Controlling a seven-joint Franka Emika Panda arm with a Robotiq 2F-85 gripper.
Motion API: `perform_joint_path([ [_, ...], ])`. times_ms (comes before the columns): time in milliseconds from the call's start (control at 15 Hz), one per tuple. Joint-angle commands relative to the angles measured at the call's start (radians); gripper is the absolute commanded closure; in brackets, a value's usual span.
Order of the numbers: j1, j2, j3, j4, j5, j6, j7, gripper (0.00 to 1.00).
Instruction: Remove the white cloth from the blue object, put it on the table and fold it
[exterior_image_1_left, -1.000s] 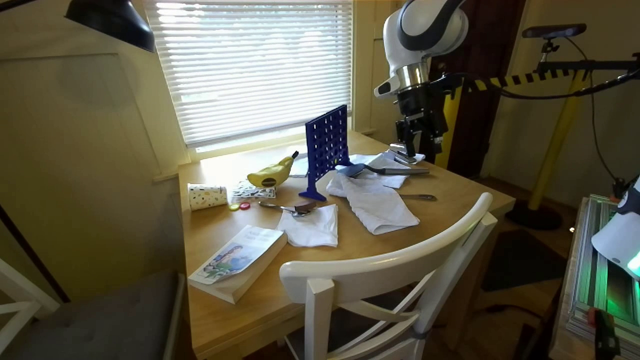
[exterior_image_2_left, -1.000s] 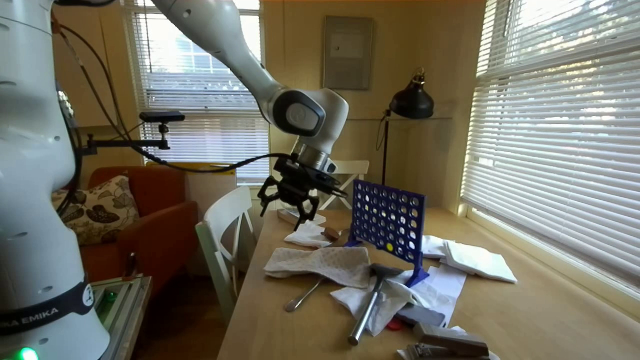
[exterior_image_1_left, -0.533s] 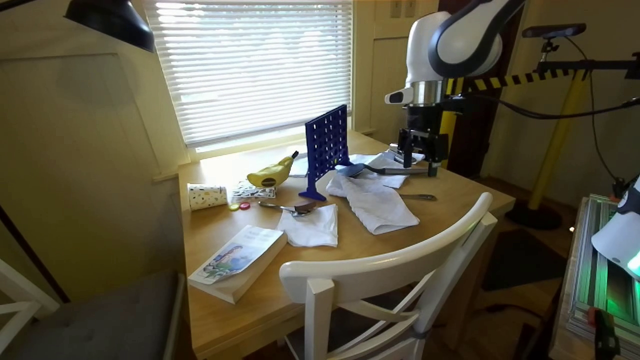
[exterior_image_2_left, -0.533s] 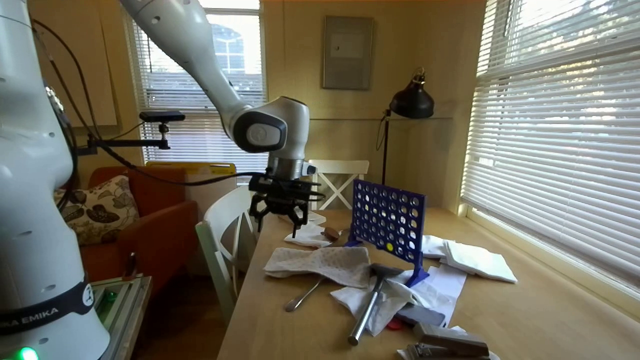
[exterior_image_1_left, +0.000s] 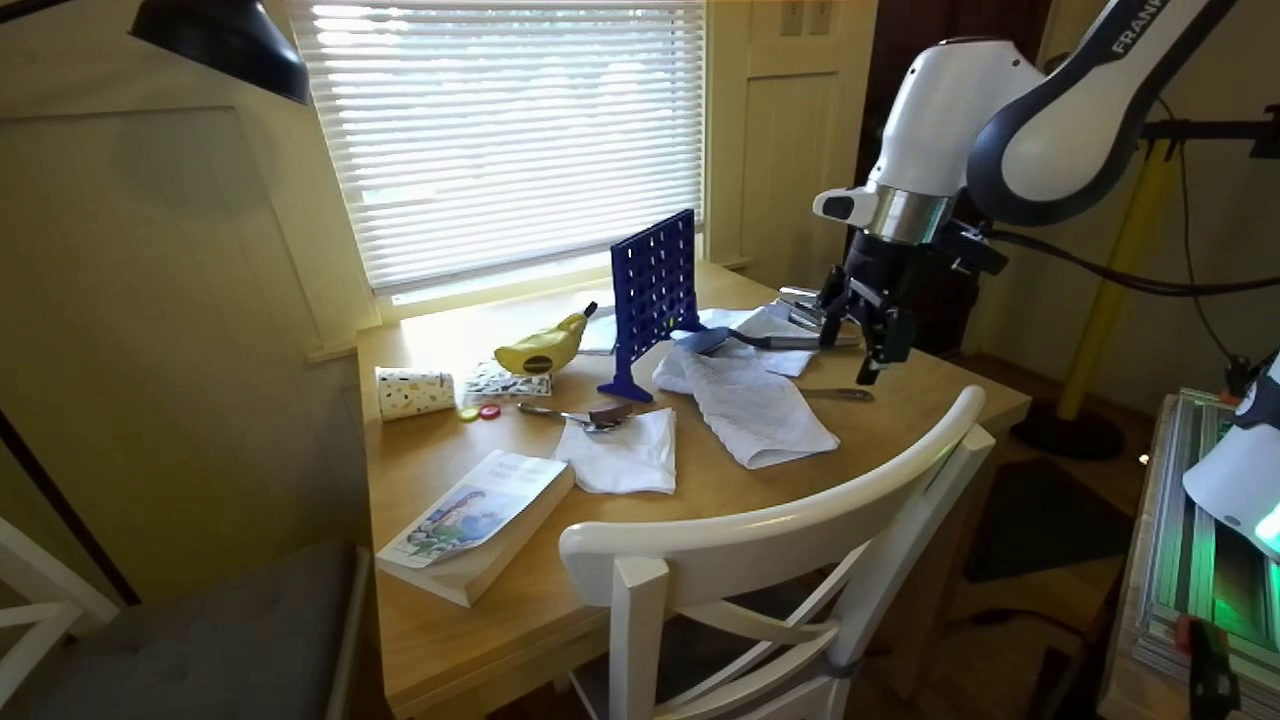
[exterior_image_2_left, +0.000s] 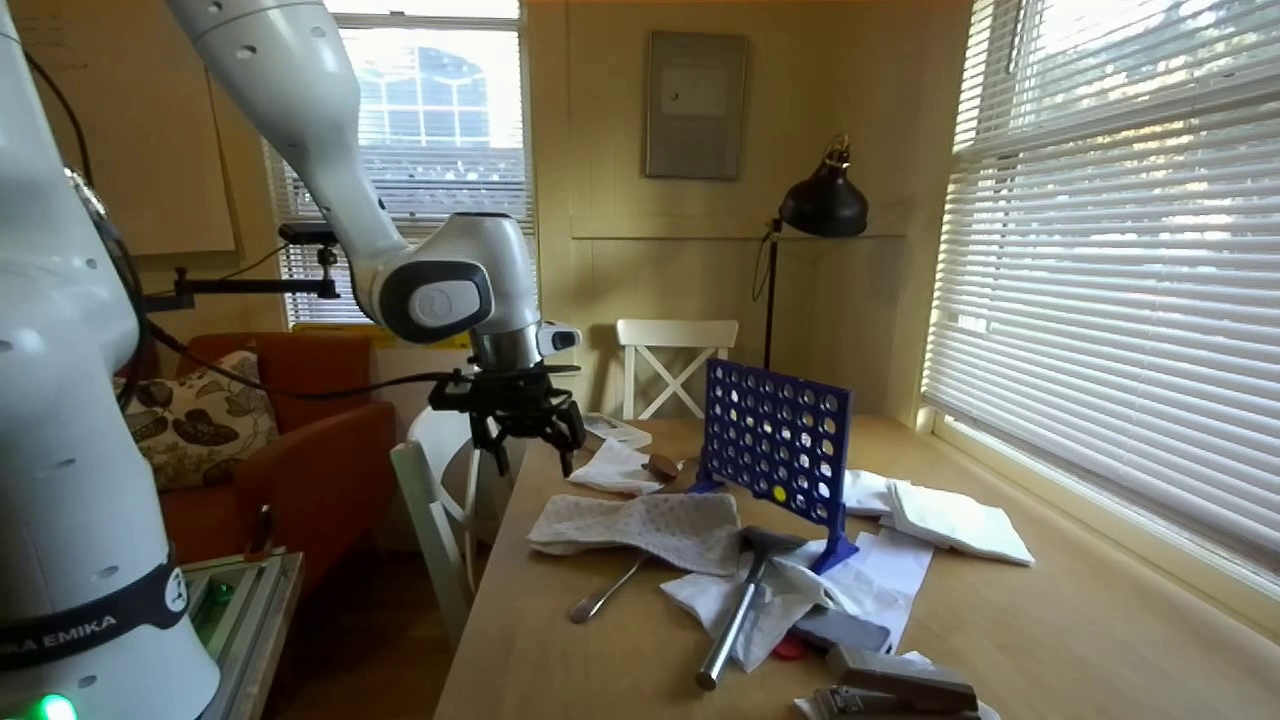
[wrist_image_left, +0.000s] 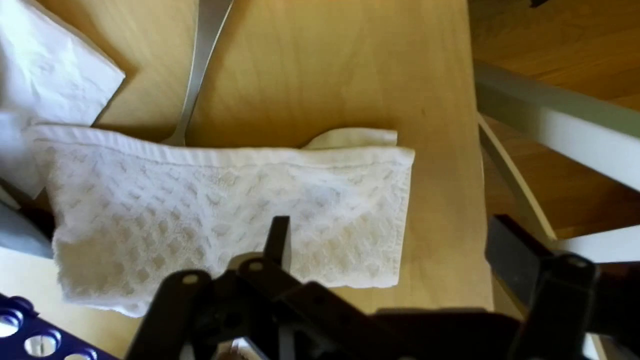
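Away from the blue rack (exterior_image_1_left: 655, 284) swings the end effector (exterior_image_2_left: 535, 467), jaws wide, gripping nothing! Below it, rack side, the white cloth (wrist_image_left: 225, 200) lies unmoved on the counter (wrist_image_left: 350, 65), apparently doubled; removal looks done, folding perhaps unfinished.

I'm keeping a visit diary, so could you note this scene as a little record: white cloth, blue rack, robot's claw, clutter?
White cloth: lies on the table, a second layer peeking out
Blue rack: upright, no cloth on it
Gripper: open, holding nothing
Under the cloth: one end of a metal utensil
Clutter: book, yellow banana-shaped thing, speckled cup on its side
Job so far: cloth off the rack, probably folded
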Motion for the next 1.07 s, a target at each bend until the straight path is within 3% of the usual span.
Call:
perform_joint_path([
  [0,-0.017,0.024,0.02,0.005,-0.207,0.067,0.231,0.0],
  [67,-0.017,0.021,0.022,0.008,-0.262,0.035,0.284,0.0],
  [133,0.019,0.028,0.013,0.01,-0.232,-0.009,0.246,0.0],
  [400,0.029,0.029,-0.001,0.011,-0.211,0.005,0.225,0.0],
  [667,-0.019,0.049,0.033,0.016,-0.364,0.091,0.383,0.0],
  [1000,-0.055,0.064,0.055,0.032,-0.649,0.061,0.656,0.0],
])
